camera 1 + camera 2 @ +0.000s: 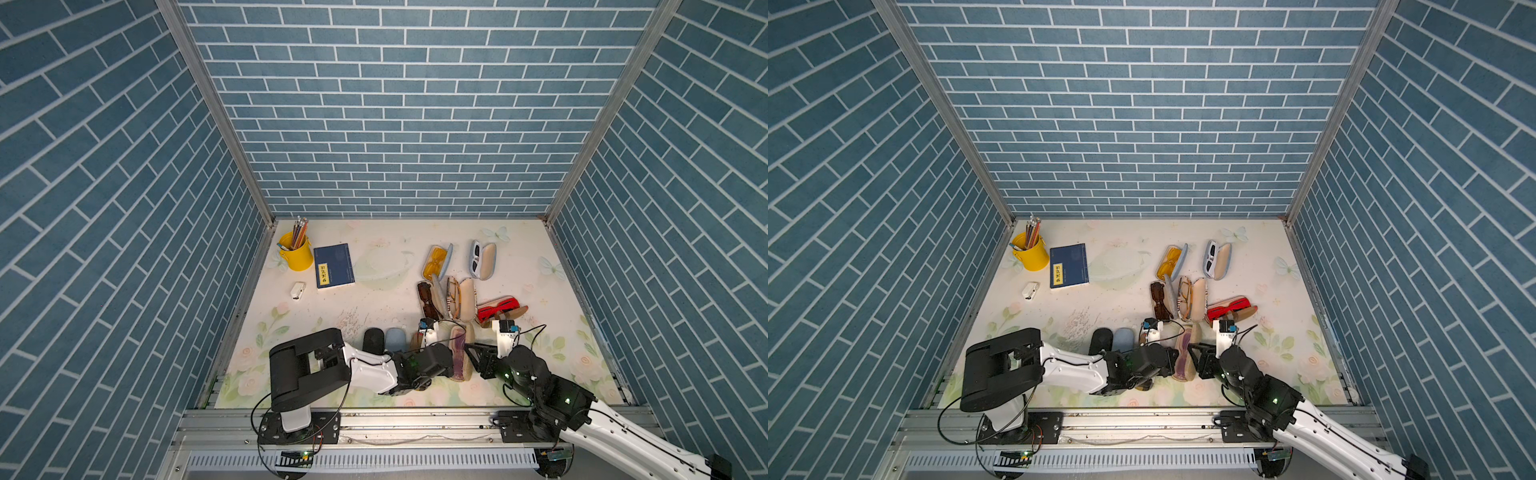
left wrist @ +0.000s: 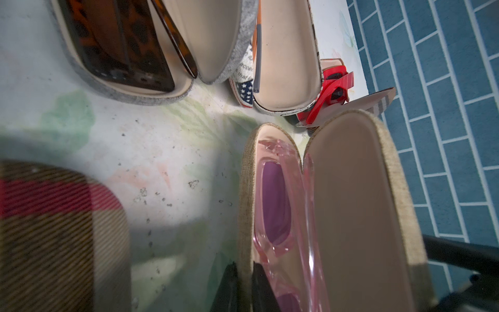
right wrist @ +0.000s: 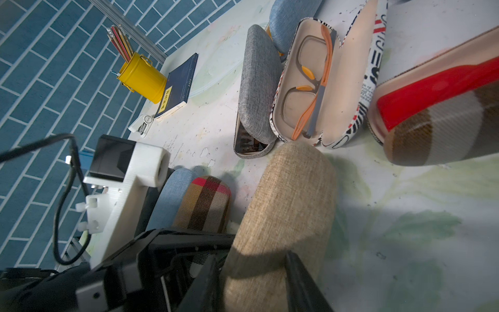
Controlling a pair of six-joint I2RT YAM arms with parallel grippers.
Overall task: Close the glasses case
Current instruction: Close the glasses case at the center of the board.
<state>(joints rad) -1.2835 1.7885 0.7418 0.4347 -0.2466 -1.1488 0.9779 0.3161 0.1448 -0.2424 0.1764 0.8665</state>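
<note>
The tan burlap glasses case [image 1: 460, 353] [image 1: 1185, 354] lies open at the front centre of the table, between my two grippers. Pink-framed purple-lensed glasses [image 2: 275, 205] rest in its base, and the lid [image 2: 356, 202] stands up beside them. My left gripper [image 2: 244, 272] [image 1: 451, 365] is shut on the base's outer wall [image 2: 244, 210], one finger inside and one outside. The right gripper [image 3: 253, 281] [image 1: 473, 359] is at the lid's burlap back [image 3: 291, 194], with its fingers [image 3: 299, 281] part open.
Closed cases sit just left of the left gripper: plaid [image 3: 205, 200], light blue [image 1: 395, 338], black [image 1: 372, 338]. Several open cases with glasses crowd behind, the nearest being grey [image 1: 428, 299], newsprint [image 1: 459, 297] and red-glasses [image 1: 498, 309]. A yellow pencil cup [image 1: 296, 251], book [image 1: 333, 266] and stapler [image 1: 297, 291] stand far left.
</note>
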